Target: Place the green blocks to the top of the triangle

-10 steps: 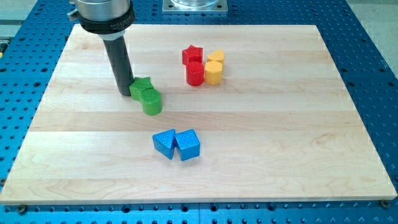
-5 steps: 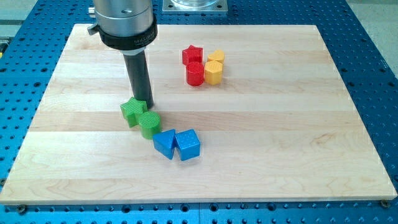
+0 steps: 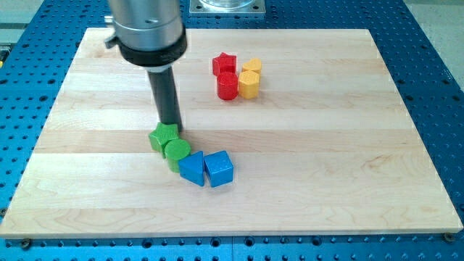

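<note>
A green star block (image 3: 162,136) and a green cylinder (image 3: 176,151) lie together left of the board's middle. The cylinder touches the upper left side of a blue triangle block (image 3: 192,168), which has a blue cube (image 3: 219,168) on its right. My tip (image 3: 171,126) stands just above the green star, at its top right edge, touching it or nearly so.
A red star (image 3: 225,64), a red cylinder (image 3: 228,85), a yellow heart-like block (image 3: 251,67) and a yellow hexagonal block (image 3: 249,85) sit clustered near the view's top centre. The wooden board (image 3: 348,145) lies on a blue perforated table.
My tip moved right and down the view, pushing both green blocks down and right. The green cylinder now rests against the blue triangle; the blue blocks have hardly moved.
</note>
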Available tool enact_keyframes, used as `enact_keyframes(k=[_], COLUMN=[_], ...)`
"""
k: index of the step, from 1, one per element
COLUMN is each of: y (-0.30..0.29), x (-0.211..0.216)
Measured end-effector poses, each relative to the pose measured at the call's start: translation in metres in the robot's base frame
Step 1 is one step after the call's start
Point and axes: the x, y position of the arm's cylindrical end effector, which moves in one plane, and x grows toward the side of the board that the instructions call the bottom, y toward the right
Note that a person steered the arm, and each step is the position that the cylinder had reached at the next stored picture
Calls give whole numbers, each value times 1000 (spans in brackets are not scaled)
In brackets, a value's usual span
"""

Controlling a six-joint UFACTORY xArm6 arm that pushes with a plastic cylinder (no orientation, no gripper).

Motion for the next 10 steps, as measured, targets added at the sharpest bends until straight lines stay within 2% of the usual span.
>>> enact_keyframes(k=[2,3,5,7,8,9,10], y=[-17,-63,-94,-11,10,4,-28], x=[0,0,9,45,45,45,45])
